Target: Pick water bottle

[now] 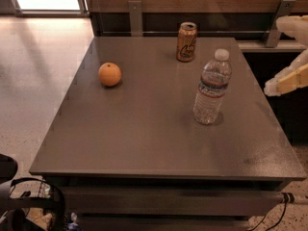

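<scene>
Starting the reach, with nothing grasped yet. Holding the gripper (281, 54) out beyond the right edge of the table (144, 143), well apart from the target. Showing the fingers (288, 80) spread wide, one high and one low, with nothing between them.

Locating the water bottle (212, 87): standing upright on the right half of the table, white cap on top, dark label band round its middle, touching nothing else. Sharing the table with a tan can (186, 42) behind it near the back edge and an orange (109, 74) well over on the left, both leaving the approach from the right open.

Judging the best way in: coming across from the right at about label height, keeping the fingers fully apart until straddling the body, and probably turning the wrist so as to close across the bottle's width rather than above and below it. Aiming at or just under the label, avoiding the narrow neck and the cap. Closing gently, guarding against buckling the thin ribbed plastic and against tipping so tall a bottle by nudging it with one finger first. Lifting straight up only after seating both sides squarely.
</scene>
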Controlling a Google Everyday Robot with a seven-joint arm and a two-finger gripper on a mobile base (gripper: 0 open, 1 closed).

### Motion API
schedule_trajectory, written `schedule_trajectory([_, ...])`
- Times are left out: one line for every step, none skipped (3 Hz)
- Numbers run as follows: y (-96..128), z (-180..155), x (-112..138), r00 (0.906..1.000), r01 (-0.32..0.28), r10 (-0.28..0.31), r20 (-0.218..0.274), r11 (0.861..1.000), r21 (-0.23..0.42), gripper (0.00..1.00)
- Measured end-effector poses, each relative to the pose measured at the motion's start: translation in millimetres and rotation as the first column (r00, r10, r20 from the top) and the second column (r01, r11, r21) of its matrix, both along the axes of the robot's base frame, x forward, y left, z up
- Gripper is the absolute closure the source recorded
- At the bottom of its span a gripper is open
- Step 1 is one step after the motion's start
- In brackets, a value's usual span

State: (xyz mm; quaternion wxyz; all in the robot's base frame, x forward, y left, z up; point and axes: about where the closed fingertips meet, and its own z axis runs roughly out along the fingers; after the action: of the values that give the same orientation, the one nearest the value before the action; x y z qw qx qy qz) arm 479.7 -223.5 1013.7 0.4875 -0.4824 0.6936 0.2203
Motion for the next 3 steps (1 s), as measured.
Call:
schedule_trajectory([0,0,0,1.0000,0.001,-0.001,-0.002,1.000,-0.005,0.00])
schedule_trajectory([0,-13,5,0.9999,-0.003,0.003,-0.012,1.000,0.030,0.00])
schedule_trajectory([0,-31,13,0.9997,-0.009,0.010,-0.021,0.997,0.081,0.00])
